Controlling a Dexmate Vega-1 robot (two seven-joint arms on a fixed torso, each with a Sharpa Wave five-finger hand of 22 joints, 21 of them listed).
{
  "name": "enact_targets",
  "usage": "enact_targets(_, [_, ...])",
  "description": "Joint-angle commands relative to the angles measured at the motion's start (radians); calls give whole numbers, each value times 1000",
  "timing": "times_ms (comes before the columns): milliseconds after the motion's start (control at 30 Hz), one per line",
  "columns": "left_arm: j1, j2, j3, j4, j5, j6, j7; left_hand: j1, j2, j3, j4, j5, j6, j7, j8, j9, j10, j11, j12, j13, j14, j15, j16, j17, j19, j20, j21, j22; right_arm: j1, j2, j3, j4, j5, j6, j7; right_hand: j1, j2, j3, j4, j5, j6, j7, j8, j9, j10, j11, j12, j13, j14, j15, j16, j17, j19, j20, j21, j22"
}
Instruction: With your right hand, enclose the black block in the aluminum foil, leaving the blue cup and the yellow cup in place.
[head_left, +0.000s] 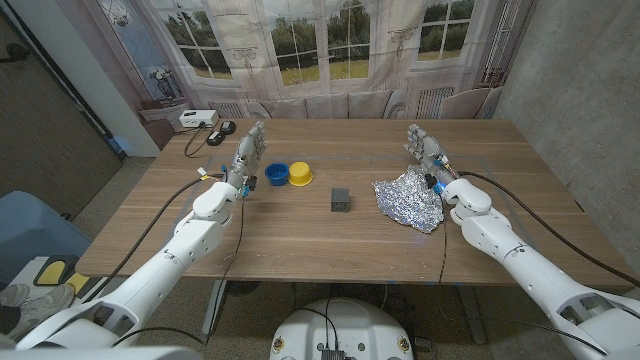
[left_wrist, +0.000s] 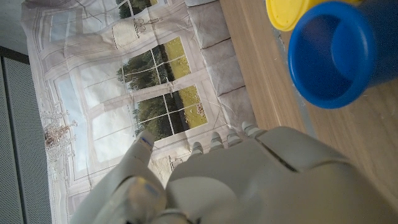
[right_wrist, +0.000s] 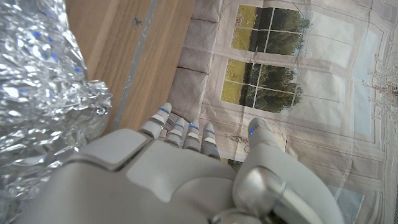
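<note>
A small black block (head_left: 341, 200) sits on the wooden table (head_left: 330, 245) near its middle. To its right lies a crumpled sheet of aluminum foil (head_left: 409, 199) (right_wrist: 37, 99). Left of the block stand a blue cup (head_left: 276, 175) (left_wrist: 333, 53) and a yellow cup (head_left: 300, 175) (left_wrist: 287, 12), side by side. My right hand (head_left: 427, 150) (right_wrist: 186, 180) is raised just beyond the foil's far right edge, fingers apart and pointing forward, holding nothing. My left hand (head_left: 247, 155) (left_wrist: 249, 180) is held level left of the blue cup, fingers spread and empty.
A white box (head_left: 197, 118) and black items with a cable (head_left: 222, 130) lie at the table's far left corner. A window backdrop hangs behind the table. Bare wood spreads across the near half of the table between my arms.
</note>
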Motion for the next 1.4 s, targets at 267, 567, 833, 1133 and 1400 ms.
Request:
enact_targets(267, [-43, -14, 32, -8, 35, 22, 5, -2, -1, 1, 5, 8, -127, 0, 7, 3, -149, 3, 2, -5, -166, -1, 7, 4, -83, 0, 8, 5, -7, -63, -36, -65, -221, -27, -202, 29, -17, 8, -17, 4, 39, -12, 17, 3, 41, 20, 12, -8, 16, 19, 10, -15, 16, -2, 10, 2])
enact_targets(567, [-50, -17, 36, 1, 31, 13, -17, -11, -2, -6, 8, 9, -102, 6, 17, 2, -116, 8, 12, -16, -150, 8, 14, 2, -64, 15, 16, 6, -73, -108, -27, -189, -323, -105, -358, 55, -31, 12, -28, 1, 100, -6, 33, 6, 57, 30, 11, -16, 52, 41, 19, -31, 40, 2, 18, 3])
enact_targets(833, [-61, -36, 49, 27, 26, 4, -37, -13, -2, -8, 8, 10, -96, 7, 18, 2, -109, 8, 13, -21, -144, 8, 16, 1, -57, 19, 19, 5, -120, -156, -31, -302, -437, -209, -464, 74, -37, 18, -35, 1, 111, -4, 35, 8, 69, 28, 14, -18, 67, 42, 23, -35, 52, 0, 22, 3])
enact_targets(1133, [-58, -48, 54, 29, 32, -12, -33, -15, -2, -10, 8, 10, -93, 8, 18, 2, -107, 8, 13, -24, -142, 8, 15, 1, -56, 22, 19, 5, -191, -216, -8, -433, -505, -346, -536, 92, -41, 23, -40, 2, 111, -5, 34, 9, 74, 27, 15, -18, 67, 39, 22, -37, 54, -3, 22, 3])
enact_targets(1400, [-55, -50, 59, 30, 31, -14, -40, -16, -2, -12, 8, 11, -87, 10, 19, 2, -103, 8, 13, -28, -140, 9, 15, 0, -54, 26, 20, 5, -254, -243, 13, -542, -549, -489, -606, 113, -47, 28, -43, 2, 109, -12, 32, 10, 78, 23, 15, -19, 80, 39, 25, -40, 70, 1, 27, 3])
